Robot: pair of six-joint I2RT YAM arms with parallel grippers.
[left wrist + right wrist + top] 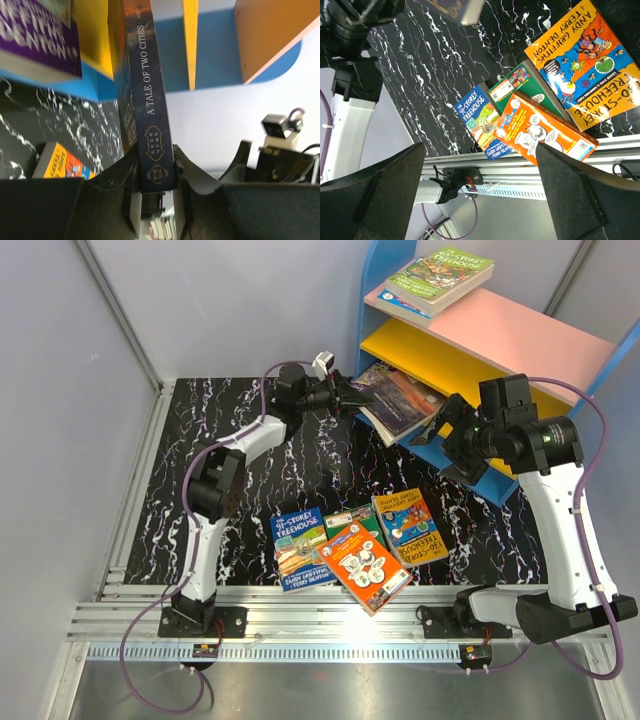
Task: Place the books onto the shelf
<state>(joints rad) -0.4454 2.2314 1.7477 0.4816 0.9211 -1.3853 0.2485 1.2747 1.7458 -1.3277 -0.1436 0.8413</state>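
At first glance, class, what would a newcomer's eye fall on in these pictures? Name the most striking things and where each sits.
The blue shelf with its pink top board stands at the far right of the table, with stacked books on top. The left claw grips a dark book, A Tale of Two Cities, by the shelf's left end. Four bright cartoon books lie clustered at the table's near edge.

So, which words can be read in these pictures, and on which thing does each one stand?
"A TALE OF TWO CITIES": spine of the dark book between the left fingers.
"ANDY GRIFFITHS" and "TERRY DENTON": cover of the yellow book.
"STOREY TREEHOUSE": cover of the blue book.
Too small or blurred to read: the orange book, the green book beside it.
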